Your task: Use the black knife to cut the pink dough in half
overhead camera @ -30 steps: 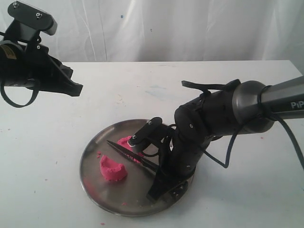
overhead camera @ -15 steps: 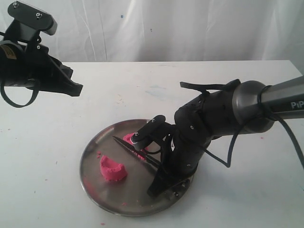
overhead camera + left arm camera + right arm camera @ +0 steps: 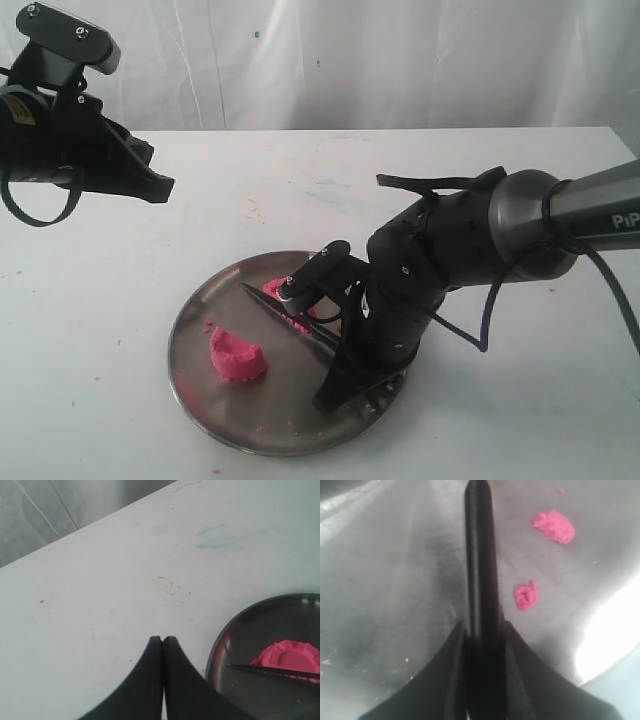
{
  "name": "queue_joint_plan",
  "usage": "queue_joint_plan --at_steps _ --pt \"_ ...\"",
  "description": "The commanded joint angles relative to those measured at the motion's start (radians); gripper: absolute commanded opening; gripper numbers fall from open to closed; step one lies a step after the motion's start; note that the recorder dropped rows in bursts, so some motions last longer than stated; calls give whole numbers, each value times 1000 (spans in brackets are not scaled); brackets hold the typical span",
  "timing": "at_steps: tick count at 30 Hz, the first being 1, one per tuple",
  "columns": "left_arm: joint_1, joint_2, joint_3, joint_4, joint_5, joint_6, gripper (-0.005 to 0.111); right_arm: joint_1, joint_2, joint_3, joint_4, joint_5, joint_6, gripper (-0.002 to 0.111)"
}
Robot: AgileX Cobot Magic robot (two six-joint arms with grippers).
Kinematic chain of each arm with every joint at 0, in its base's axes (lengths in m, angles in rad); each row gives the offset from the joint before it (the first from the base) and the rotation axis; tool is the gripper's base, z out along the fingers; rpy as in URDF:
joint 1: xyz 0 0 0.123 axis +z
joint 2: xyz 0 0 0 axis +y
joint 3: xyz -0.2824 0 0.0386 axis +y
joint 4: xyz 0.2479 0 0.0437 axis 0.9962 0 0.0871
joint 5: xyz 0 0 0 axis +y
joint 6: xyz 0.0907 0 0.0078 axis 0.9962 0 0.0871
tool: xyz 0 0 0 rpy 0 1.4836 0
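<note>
Pink dough [image 3: 238, 355] sits in two chunks, black knife [image 3: 270, 305] clamped in right gripper [image 3: 481, 635] still lies across the pink dough; left gripper [image 3: 162, 642] tips together.

Glossy metal plate [image 3: 190, 340] catching the light, pink dough [image 3: 237, 355] soft, matt and lumpy, black knife [image 3: 272, 306] matt, white table [image 3: 150, 250] smooth.

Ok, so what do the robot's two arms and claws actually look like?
Both arms are mostly black. The right arm has a rounded dark grey metallic shell with white lettering, cut off at the picture's edge, and black cables looping round it. The left arm carries a black block with screws on top. The left claw and right claw each have two tapering black fingers.
</note>
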Motion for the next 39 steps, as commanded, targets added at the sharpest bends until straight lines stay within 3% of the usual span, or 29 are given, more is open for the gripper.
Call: queue_joint_plan --at_steps 1,17,22,29,33,39 --pt "3 -12 -1 -3 7 -7 0 -11 8 3 -18 9 11 0" --pt "3 -12 -1 -3 8 -7 0 -11 -134 -49 33 75 -24 0" --pt "3 -12 -1 -3 19 -7 0 -14 -225 -49 -37 76 -18 0" --pt "3 -12 -1 -3 31 -7 0 -127 -219 -41 -55 70 22 0" --pt "3 -12 -1 -3 32 -7 0 -197 -165 -35 67 76 45 0" --pt "3 -12 -1 -3 34 -7 0 -202 -81 -35 238 51 -88 0"
